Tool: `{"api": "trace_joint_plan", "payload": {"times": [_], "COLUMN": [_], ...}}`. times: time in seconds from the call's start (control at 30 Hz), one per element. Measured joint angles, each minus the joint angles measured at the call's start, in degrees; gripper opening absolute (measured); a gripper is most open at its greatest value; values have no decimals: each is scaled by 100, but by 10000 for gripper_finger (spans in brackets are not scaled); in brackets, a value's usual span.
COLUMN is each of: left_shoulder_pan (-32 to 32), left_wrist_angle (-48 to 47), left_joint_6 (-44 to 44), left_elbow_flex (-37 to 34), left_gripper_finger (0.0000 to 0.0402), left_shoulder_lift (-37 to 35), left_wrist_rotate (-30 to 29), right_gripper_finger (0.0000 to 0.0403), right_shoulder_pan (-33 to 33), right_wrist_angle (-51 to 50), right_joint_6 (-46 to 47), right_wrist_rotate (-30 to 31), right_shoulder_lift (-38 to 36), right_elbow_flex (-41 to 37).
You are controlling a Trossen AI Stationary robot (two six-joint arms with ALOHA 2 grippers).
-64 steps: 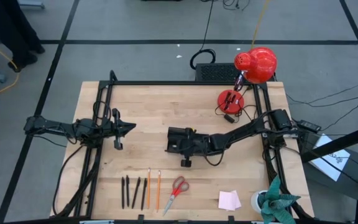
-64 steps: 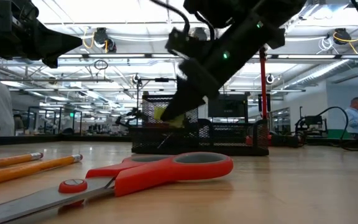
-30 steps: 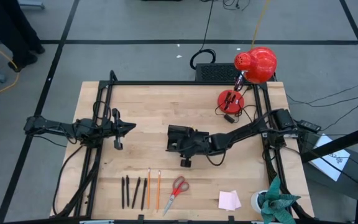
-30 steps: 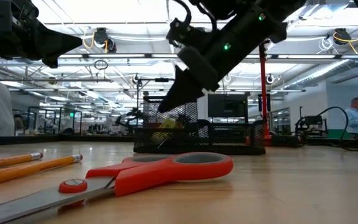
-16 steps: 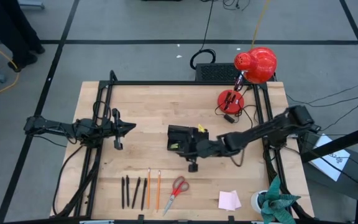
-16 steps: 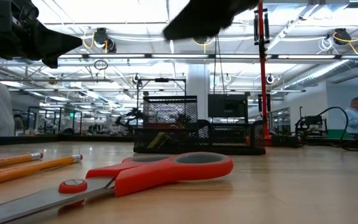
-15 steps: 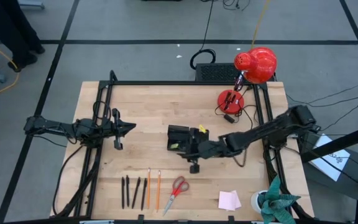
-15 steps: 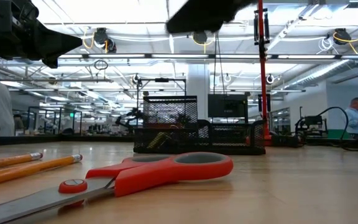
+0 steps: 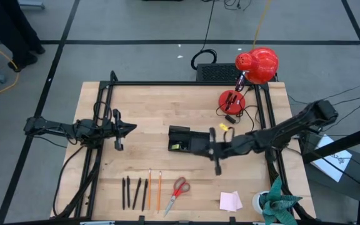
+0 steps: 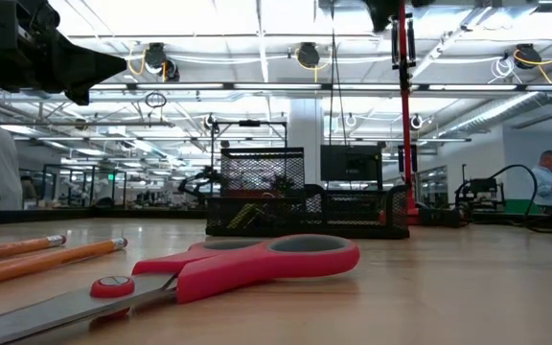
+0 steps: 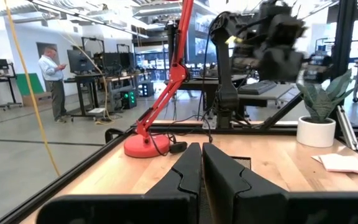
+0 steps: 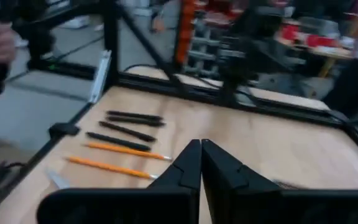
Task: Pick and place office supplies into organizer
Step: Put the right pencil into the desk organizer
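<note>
Since half a second ago my right gripper (image 9: 210, 149) has pulled back off the organizer (image 9: 186, 139) toward the right of the high view and snapped its fingers together on nothing; the right wrist view shows the two dark fingers pressed flat against each other, looking out over the pens and pencils. Just left of it the organizer sits at the middle of the table, a yellow piece (image 9: 176, 146) showing in its lower left compartment. Further out, along the bottom edge of the high view, lie the black pens (image 9: 132, 192), the two orange pencils (image 9: 154, 189), the red-handled scissors (image 9: 178, 190) and, toward lower right, the pink sticky-note pad (image 9: 231, 200). I judge pens and pencils light, stiff and prone to rolling, so I would pinch one across its middle. Scissors look heavier at the handles; I would grip across the pivot. I expect the pad to be thin and flat, hard to get under, best taken by an edge. My left gripper (image 9: 131, 128) waits at centre left, fingers closed and empty.
</note>
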Motion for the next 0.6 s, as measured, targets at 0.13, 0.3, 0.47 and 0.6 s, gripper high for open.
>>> {"api": "trace_joint_plan", "payload": {"times": [0.13,0.3,0.47,0.6], "left_shoulder_pan": [1,1,1,2], "left_wrist_angle": [-4,-43,-134,-140], "left_joint_6": [0,2,2,4], "left_elbow_flex": [0,0,0,0], "left_gripper_finger": [24,24,24,24], "left_shoulder_lift": [0,0,0,0], "left_wrist_rotate": [0,0,-1,-108], "right_gripper_finger": [1,1,1,0], "right_shoulder_pan": [10,257,267,275], "right_wrist_angle": [95,1030,1560,1416], "right_joint_6": [228,-26,30,11], "right_wrist_rotate": [692,358,407,406], "right_shoulder_lift": [-363,-684,-1127,-1443], "right_elbow_flex": [-630,-1375,-1957,-2138]}}
